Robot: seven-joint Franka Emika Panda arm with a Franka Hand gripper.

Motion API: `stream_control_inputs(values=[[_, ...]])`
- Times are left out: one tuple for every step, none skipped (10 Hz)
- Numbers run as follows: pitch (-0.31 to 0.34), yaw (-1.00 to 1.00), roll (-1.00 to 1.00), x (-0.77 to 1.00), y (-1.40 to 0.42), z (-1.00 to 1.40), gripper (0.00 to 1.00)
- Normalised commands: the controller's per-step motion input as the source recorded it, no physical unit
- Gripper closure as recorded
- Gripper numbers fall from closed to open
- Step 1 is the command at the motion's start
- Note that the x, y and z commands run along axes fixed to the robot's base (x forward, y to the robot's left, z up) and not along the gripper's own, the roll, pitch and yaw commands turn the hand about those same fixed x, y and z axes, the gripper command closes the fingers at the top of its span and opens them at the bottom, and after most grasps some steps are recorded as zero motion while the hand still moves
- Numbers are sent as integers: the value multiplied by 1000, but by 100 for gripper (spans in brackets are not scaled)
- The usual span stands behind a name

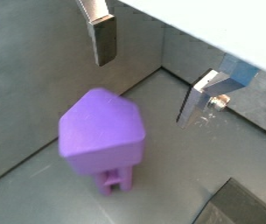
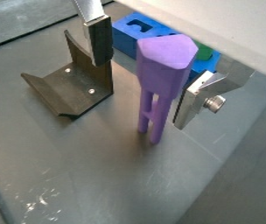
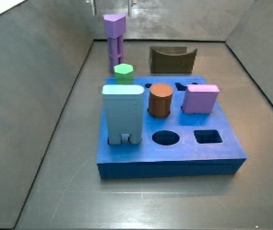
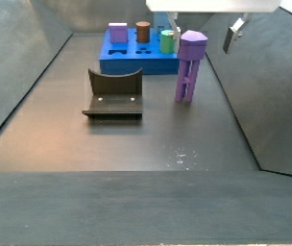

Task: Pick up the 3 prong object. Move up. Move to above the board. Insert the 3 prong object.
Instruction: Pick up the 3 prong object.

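Grey floor, 3 prong object (image 2: 159,83) upright, claw (image 2: 147,66) spread wide near it, untouched, board (image 2: 133,39) behind.

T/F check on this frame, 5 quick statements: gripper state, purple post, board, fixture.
1. The gripper is shut on the 3 prong object. False: its jaws are open, both fingers clear of the post's top, with gaps showing.
2. The 3 prong object stands upright on the floor. True.
3. The 3 prong object is already in the board. False: it stands on the floor beyond the board.
4. The board has open holes in a side view, a round hole and a square hole. True.
5. The fixture sits on top of the board. False: it is on the floor, apart from the board.
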Motion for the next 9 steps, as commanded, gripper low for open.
stream_control_inputs(values=[[-213, 211, -170, 0, -209, -134, 0], [-224, 129, -139, 0, -223, -100, 0], [-251, 83, -153, 0, -263, -166, 0], [-239, 71, -133, 0, -280, -77, 0], [-254, 6, -161, 0, -254, -49, 0], [-253, 0, -177, 0, -257, -51, 0], [-296, 0, -206, 0, -246, -94, 0], [0, 0, 7, 0, 0, 0, 0], [0, 0, 0, 0, 0, 0, 0]])
